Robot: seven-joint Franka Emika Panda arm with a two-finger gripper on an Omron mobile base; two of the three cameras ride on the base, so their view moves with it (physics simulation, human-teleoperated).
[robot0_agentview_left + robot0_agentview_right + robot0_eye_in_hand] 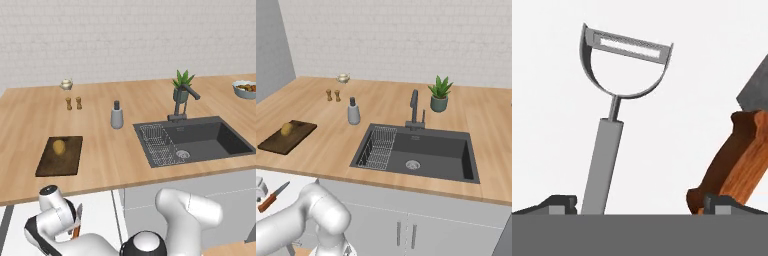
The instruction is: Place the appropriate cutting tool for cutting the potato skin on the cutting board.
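The end effector (640, 206) hangs with fingers spread, the grey peeler's (607, 135) handle just inside the left fingertip (558, 204) and the orange-brown knife handle (732, 165) by the right one. Both tools lie on a white surface. Farther off, the potato (59, 146) sits on the dark cutting board (67, 162) on the wooden table (110, 160).

The arm (187, 212) is all glossy white, made of fat rounded links like bent tubes. Behind the gripper, the joints show dark grey, nearly black bands, and there's a round white cap with a dark ring near the base. The fingertips (559, 204) are small, dark and blocky with flat tops. No visible cables or markings.
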